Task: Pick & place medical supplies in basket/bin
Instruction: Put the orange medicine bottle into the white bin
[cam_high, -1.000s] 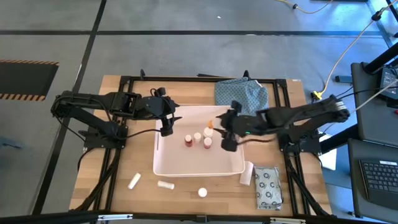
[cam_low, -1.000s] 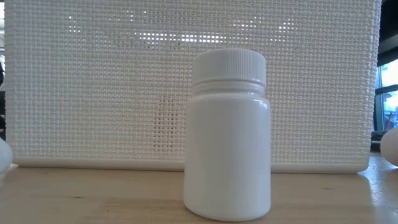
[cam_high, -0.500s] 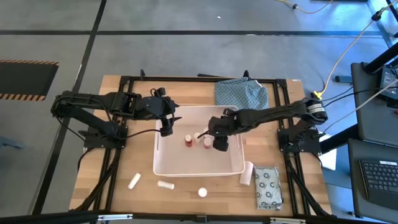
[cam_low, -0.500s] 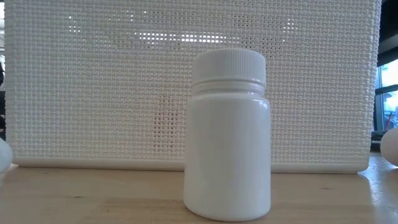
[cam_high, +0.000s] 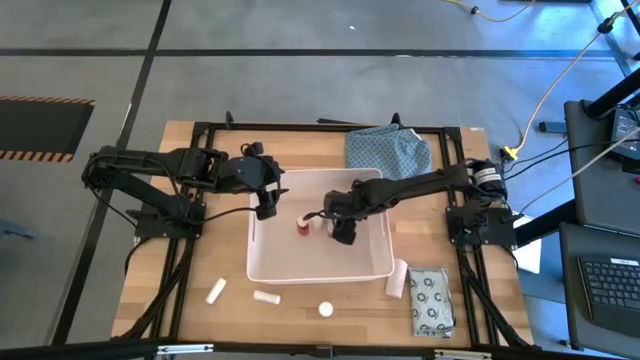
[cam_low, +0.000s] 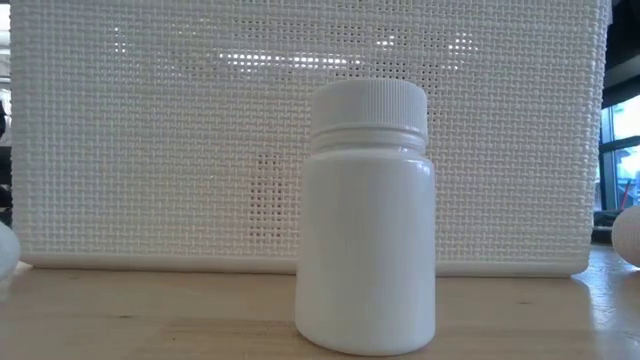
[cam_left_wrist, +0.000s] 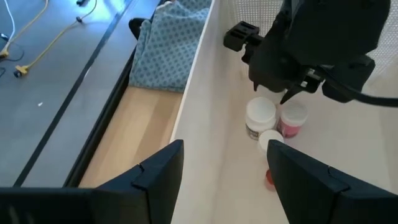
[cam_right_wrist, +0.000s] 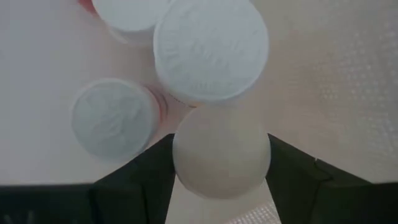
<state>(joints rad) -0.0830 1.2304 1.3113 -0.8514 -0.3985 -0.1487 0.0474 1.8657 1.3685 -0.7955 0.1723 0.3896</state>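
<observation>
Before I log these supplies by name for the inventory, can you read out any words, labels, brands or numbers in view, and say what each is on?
No text can be read in any view.
Packet: dark ring print only, no words.
White bottle in front of the tub: plain side, no label.
Labelled bottle in the tub: dark print on its label, too blurred to read.
Bottle caps: faint embossing, unreadable.

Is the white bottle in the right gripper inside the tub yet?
Inside: the right gripper holds a white bottle over the tub floor beside other bottles.
</observation>
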